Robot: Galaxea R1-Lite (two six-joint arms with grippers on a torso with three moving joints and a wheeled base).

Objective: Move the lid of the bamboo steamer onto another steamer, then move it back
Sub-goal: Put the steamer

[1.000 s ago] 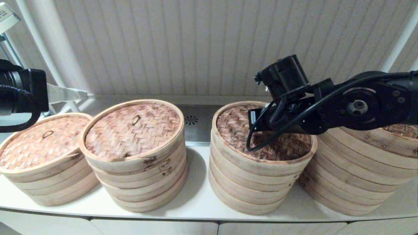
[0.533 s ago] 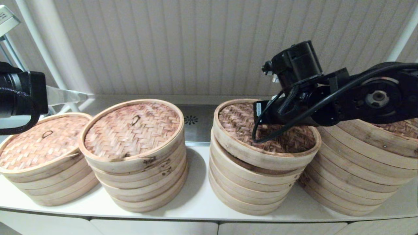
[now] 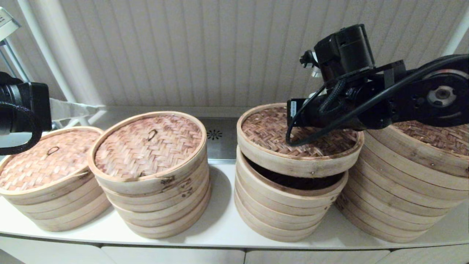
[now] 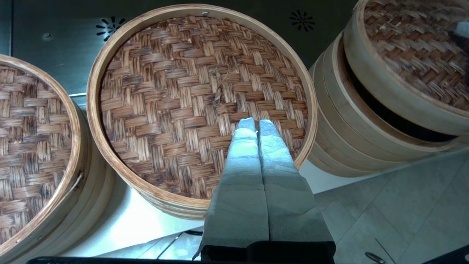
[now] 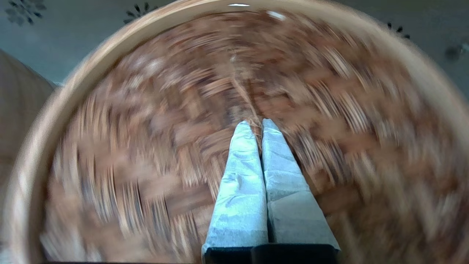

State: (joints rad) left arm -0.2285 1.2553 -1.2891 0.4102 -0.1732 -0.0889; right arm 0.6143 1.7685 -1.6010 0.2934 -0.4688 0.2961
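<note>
The bamboo steamer lid point(image 3: 293, 163), a woven top in a pale wooden rim, hangs tilted a little above its steamer stack point(image 3: 285, 209), third from the left. A dark gap shows between them. My right gripper point(image 5: 256, 124) is shut on the lid's small loop handle at the centre of the weave point(image 5: 146, 146); in the head view the wrist hides the fingertips. My left gripper point(image 4: 255, 124) is shut on nothing and hovers above the second stack's lid point(image 4: 165, 91). The raised lid point(image 4: 410, 55) also shows beside it.
Four steamer stacks stand in a row on the white counter point(image 3: 220, 223): a low one far left point(image 3: 47, 172), the second point(image 3: 146, 146), the open third, and a tall one far right point(image 3: 421, 165) close against the raised lid. A panelled wall stands behind.
My right gripper has risen with the lid, lifting it off the third stack and opening a gap below it. The left arm has stayed still.
</note>
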